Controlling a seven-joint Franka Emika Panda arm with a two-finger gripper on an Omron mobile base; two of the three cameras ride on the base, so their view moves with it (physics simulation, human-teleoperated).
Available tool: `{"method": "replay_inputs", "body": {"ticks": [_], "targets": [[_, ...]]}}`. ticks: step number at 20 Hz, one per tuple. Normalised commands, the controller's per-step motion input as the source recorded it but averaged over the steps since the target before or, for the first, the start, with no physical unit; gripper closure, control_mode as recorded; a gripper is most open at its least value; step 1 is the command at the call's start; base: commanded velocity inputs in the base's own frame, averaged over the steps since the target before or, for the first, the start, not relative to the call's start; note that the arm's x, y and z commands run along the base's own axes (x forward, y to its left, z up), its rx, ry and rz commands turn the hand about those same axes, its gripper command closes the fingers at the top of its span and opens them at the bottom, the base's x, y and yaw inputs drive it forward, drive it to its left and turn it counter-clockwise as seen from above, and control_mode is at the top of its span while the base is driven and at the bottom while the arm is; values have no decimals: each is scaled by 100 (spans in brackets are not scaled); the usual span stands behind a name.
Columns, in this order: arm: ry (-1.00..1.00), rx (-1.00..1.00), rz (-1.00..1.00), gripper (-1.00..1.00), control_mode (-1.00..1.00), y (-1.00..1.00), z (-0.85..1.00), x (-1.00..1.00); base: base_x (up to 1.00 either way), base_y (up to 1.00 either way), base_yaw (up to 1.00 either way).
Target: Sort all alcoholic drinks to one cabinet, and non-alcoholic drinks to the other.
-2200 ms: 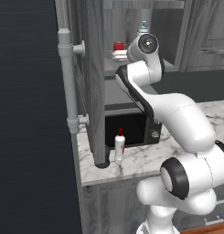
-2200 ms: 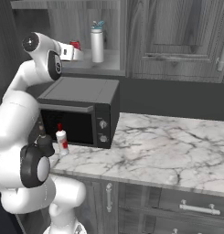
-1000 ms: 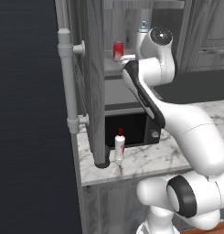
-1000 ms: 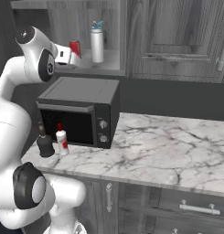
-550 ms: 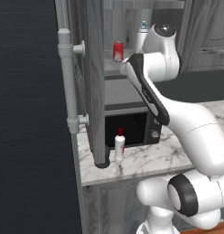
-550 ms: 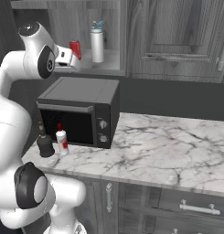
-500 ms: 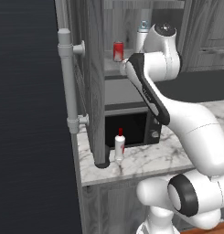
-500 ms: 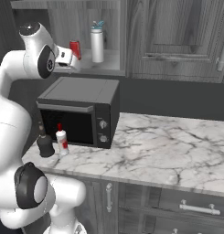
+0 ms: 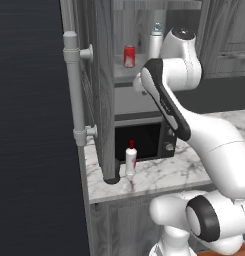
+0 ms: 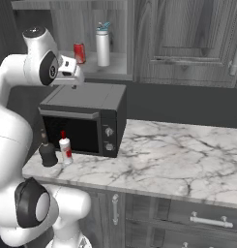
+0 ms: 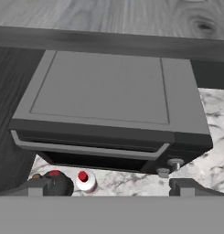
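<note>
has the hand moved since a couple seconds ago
Yes. The hand has pulled back out of the cabinet, away from the red can, and now points down over the microwave.

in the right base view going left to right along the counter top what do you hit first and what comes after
dark bottle → white bottle with red cap → microwave → bare stretch of marble counter

Grey-veined marble counter [image 10: 187, 160], matt dark metal microwave [image 10: 86, 118], grey wood-grain cabinet [image 10: 183, 38], glossy red can [image 10: 79, 53].
</note>
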Motion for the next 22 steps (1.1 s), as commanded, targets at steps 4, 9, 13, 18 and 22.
{"method": "replay_inputs", "body": {"ticks": [4,9,13,18,22], "targets": [[0,-4,5,-100,-100,0,-17,-1,0,0,0],[4,-4,2,-100,-100,0,-23,-5,0,0,0],[7,-1,4,-100,-100,0,-28,-11,0,0,0],[5,-1,4,-100,-100,0,-21,-2,0,0,0],[11,0,4,-100,-100,0,-24,-5,0,0,0]]}}
